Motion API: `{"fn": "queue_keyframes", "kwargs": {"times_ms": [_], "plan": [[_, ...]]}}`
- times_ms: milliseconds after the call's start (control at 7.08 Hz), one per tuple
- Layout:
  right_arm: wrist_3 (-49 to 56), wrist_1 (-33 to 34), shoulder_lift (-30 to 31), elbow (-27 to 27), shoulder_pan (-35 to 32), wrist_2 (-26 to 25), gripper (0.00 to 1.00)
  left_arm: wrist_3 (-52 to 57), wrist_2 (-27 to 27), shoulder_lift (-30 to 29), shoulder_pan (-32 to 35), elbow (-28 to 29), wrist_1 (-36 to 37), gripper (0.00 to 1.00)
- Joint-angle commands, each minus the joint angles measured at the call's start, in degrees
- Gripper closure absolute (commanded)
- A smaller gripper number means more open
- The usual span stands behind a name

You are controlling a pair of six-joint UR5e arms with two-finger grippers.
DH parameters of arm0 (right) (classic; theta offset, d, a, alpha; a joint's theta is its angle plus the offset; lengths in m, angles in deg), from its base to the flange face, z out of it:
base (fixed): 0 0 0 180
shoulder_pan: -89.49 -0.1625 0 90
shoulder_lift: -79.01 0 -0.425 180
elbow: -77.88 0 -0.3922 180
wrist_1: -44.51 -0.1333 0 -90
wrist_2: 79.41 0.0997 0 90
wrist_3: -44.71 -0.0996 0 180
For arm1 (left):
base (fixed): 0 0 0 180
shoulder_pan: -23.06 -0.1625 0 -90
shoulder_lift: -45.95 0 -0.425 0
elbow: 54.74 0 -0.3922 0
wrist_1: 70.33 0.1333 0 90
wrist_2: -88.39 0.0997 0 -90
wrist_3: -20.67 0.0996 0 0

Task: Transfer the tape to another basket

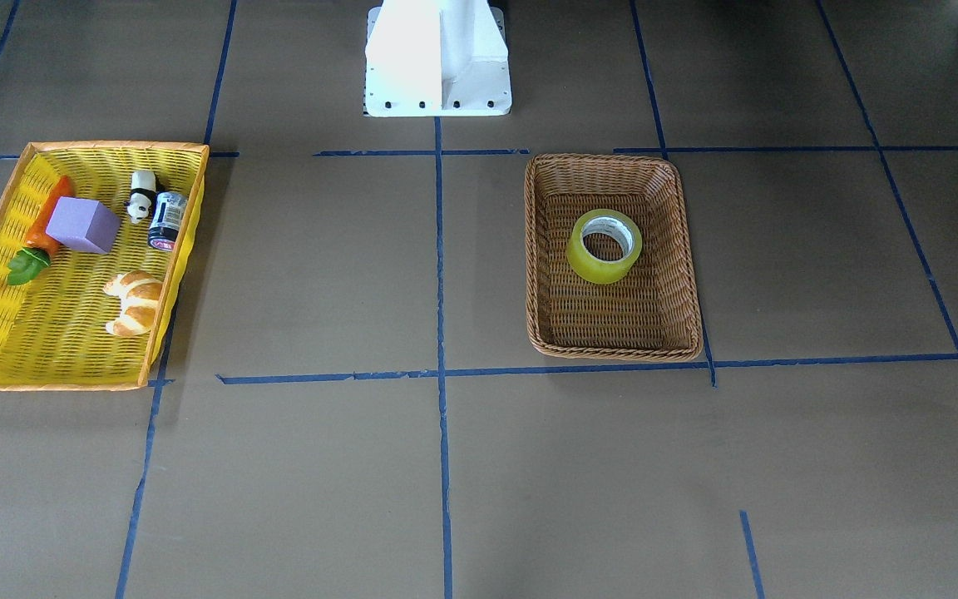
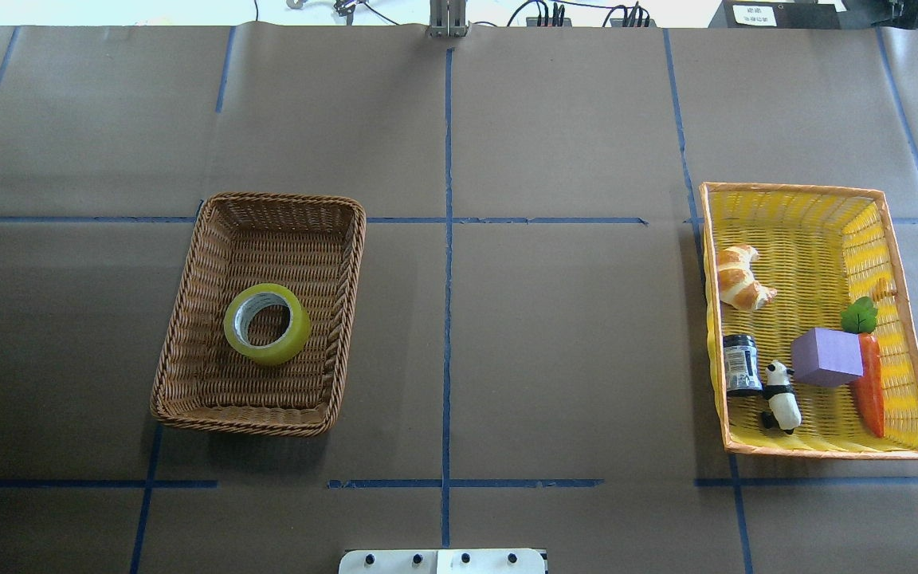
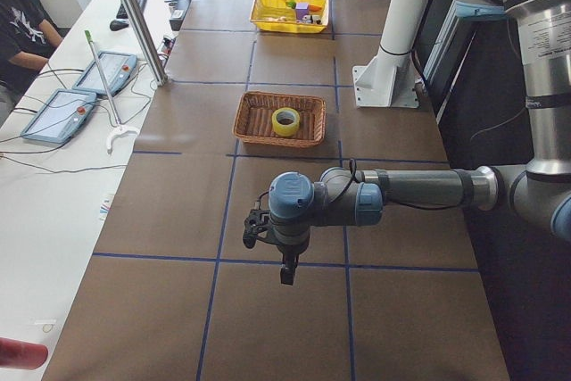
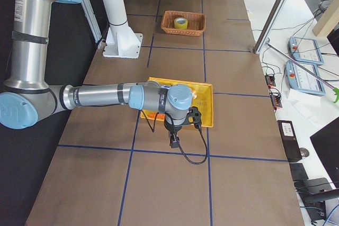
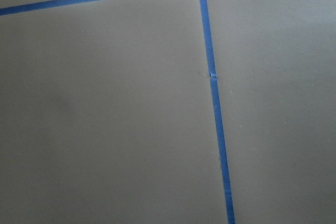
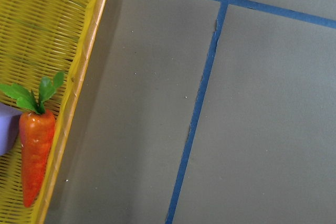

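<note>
The tape (image 2: 267, 324), a yellow translucent roll with a pale core, lies flat in the middle of the brown wicker basket (image 2: 284, 203); the front-facing view shows the tape (image 1: 604, 246) and basket (image 1: 612, 349) too. Neither gripper is near it. My left gripper (image 3: 285, 269) hangs over bare table well short of the basket, seen only from the left side, so I cannot tell its state. My right gripper (image 4: 173, 141) hangs beside the near edge of the yellow tray (image 4: 204, 104), seen only from the right side, so its state is also unclear.
The yellow mesh tray (image 2: 817, 199) with an orange rim holds a croissant (image 2: 738, 277), a dark jar (image 2: 741, 364), a panda figure (image 2: 782, 395), a purple block (image 2: 825, 357) and a carrot (image 2: 871, 383). The white robot base (image 1: 437, 58) stands between the containers. A person (image 3: 18, 15) sits at a side desk.
</note>
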Motion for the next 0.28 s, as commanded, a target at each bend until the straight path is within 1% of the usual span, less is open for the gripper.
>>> {"fn": "queue_keyframes", "kwargs": {"times_ms": [0, 141], "plan": [[-0.1, 0.0, 0.0, 0.0, 0.0, 0.0, 0.00, 0.0, 0.0, 0.0, 0.0, 0.0, 0.0, 0.00], [0.0, 0.0, 0.0, 0.0, 0.0, 0.0, 0.00, 0.0, 0.0, 0.0, 0.0, 0.0, 0.0, 0.00]]}}
